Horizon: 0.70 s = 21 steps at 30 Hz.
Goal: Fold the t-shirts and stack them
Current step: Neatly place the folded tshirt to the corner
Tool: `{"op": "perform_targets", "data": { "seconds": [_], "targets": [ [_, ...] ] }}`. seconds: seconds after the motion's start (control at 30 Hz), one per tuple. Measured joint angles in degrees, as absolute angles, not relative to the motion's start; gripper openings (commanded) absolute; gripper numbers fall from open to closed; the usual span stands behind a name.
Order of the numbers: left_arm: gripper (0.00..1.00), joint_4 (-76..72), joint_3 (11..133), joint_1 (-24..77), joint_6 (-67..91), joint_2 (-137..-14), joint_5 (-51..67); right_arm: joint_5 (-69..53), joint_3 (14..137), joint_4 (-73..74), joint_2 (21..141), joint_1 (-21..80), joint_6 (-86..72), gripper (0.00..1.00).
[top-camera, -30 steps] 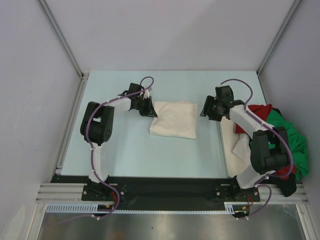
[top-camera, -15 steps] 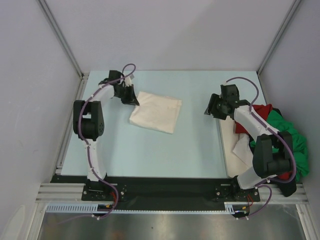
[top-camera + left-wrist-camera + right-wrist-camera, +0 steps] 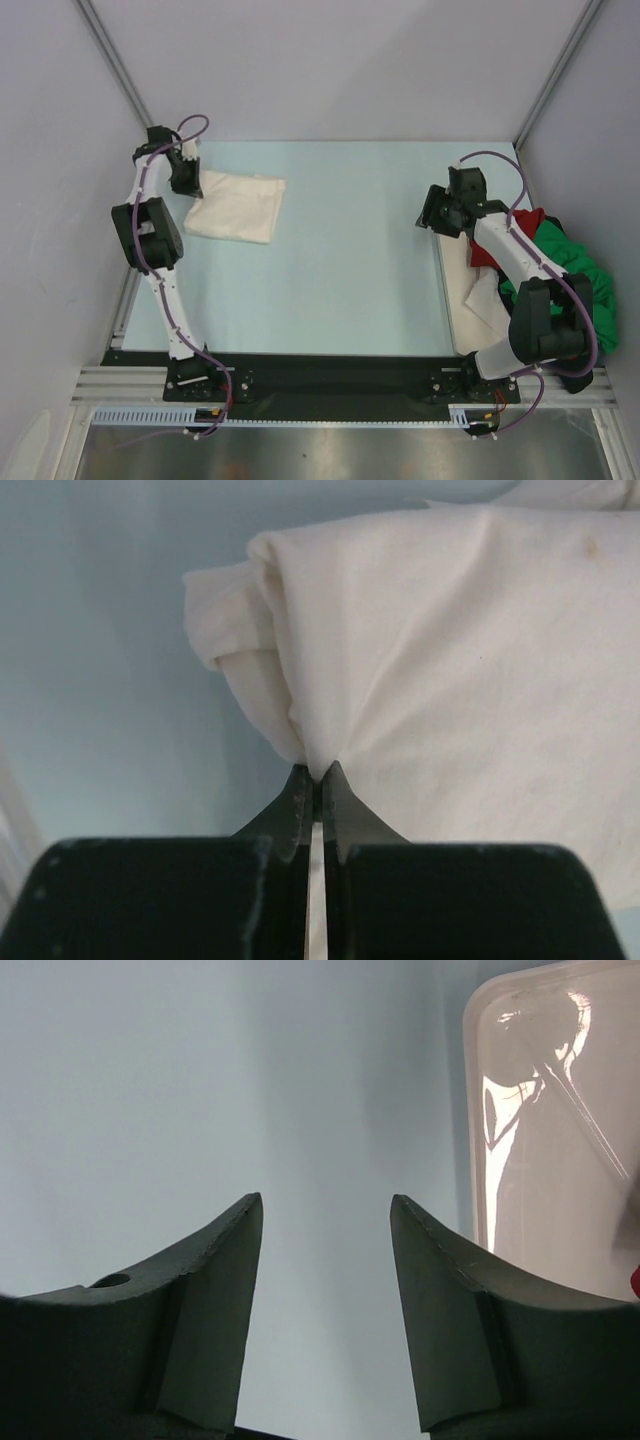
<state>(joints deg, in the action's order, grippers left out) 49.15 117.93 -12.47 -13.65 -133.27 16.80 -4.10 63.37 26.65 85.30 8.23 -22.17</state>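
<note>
- Since the earlier frames, the left arm has swung out toward the far-left corner of the pale blue table (image 3: 350,290). It has dragged the folded cream t-shirt (image 3: 238,205) with it from the table's middle, while the right arm has barely shifted.
- The heap of unfolded shirts sits at the table's right edge. The green t-shirt (image 3: 585,285) is outermost, the red t-shirt (image 3: 512,228) is on its inner side, and both spill over a translucent plastic tray (image 3: 462,300).
- The cream t-shirt lies flat as a rough rectangle with its long axis running left to right. All of it lies to the right of the left gripper (image 3: 188,180), well apart from the heap.
- In the left wrist view, the left gripper (image 3: 314,775) is pinched tight on a bunched edge of the cream cloth, and the folded layers fan away beyond the fingertips.
- The right gripper (image 3: 438,212) is partly open and holds nothing, and in its wrist view only bare table shows between the jaws.
- The right gripper is clearly the nearer one to the next shirt, since the red shirt lies just to its right.
</note>
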Motion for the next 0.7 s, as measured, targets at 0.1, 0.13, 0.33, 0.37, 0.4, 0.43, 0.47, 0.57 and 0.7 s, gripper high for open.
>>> {"op": "perform_targets", "data": {
  "seconds": [0.1,0.13,0.33,0.37,0.4,0.43,0.47,0.57,0.7],
  "targets": [
    [0.00,48.12,121.89,-14.41,-13.65,-135.17,13.08,-3.51,63.37,27.24,85.21,8.23,-21.93,0.59],
    [0.00,47.88,123.39,-14.92,-13.61,-136.00,11.75,-3.20,63.37,27.53,85.17,8.23,-21.87,0.59],
    [0.00,44.80,127.61,-16.29,-12.49,-139.33,6.50,-1.74,63.37,29.26,84.31,8.12,-21.67,0.59],
    [0.00,44.40,127.61,-16.43,-12.29,-139.55,5.80,-1.67,63.37,29.45,84.09,8.12,-21.52,0.59],
    [0.00,44.01,127.61,-16.56,-12.08,-139.70,5.23,-1.37,63.37,29.61,83.83,8.12,-21.39,0.59],
    [0.00,43.59,127.61,-16.78,-12.05,-139.87,4.54,-0.99,63.37,29.69,83.61,8.12,-21.30,0.59],
    [0.00,43.20,127.61,-17.06,-12.05,-140.00,4.03,-0.71,63.37,29.74,83.42,8.10,-21.28,0.59],
    [0.00,41.60,127.50,-18.17,-12.08,-140.16,1.89,-0.30,63.37,29.74,83.22,8.05,-21.26,0.59],
    [0.01,39.57,127.02,-19.68,-12.23,-140.16,-0.51,-0.25,63.37,29.76,83.22,8.01,-21.26,0.59]
  ]
}}
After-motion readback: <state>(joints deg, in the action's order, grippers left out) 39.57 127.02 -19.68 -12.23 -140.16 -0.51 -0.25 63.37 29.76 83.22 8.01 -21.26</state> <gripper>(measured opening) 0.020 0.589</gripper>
